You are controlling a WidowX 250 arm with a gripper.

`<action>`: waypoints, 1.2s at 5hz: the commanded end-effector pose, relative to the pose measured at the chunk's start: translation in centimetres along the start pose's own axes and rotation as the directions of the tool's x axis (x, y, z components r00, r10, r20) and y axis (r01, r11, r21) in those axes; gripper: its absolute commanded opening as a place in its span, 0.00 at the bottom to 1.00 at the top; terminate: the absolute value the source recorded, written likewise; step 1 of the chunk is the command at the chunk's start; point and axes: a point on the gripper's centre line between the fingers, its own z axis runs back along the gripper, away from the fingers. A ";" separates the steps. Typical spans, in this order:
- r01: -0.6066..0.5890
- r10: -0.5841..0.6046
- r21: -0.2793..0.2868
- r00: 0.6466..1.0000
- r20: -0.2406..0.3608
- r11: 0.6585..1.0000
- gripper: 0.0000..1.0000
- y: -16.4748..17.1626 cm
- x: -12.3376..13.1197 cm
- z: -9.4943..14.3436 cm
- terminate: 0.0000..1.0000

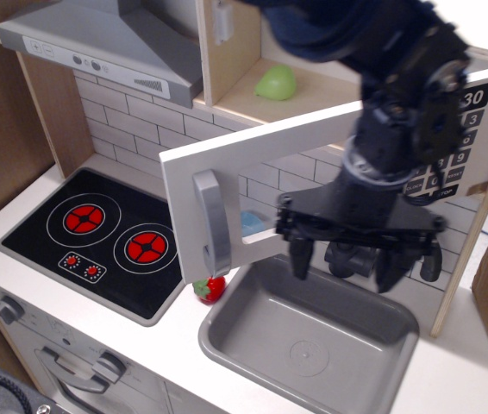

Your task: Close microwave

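The white microwave door [261,181] stands swung wide open toward me, with its grey vertical bar handle [212,221] at the near left end. A green pear-like toy [276,82] lies inside the open microwave cavity. The black number keypad [455,138] shows at the right, partly behind the arm. My gripper [343,263] is open and empty. It hangs over the sink, right of the handle and just in front of the door's lower edge. I cannot tell if it touches the door.
A grey sink [313,332] lies below the gripper. A black two-burner cooktop [97,237] is at the left. A small red toy [210,288] sits between them. A grey range hood [106,39] hangs at the top left. A blue object [253,222] shows behind the door.
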 end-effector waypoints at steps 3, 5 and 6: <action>0.027 0.019 -0.146 0.953 0.303 0.989 1.00 2.0 9.2 -0.2 0.00; 0.036 0.036 -0.186 0.928 0.370 0.982 1.00 1.9 12.5 0.0 0.00; -0.002 0.075 -0.194 0.926 0.371 0.981 1.00 2.1 13.9 -0.1 0.00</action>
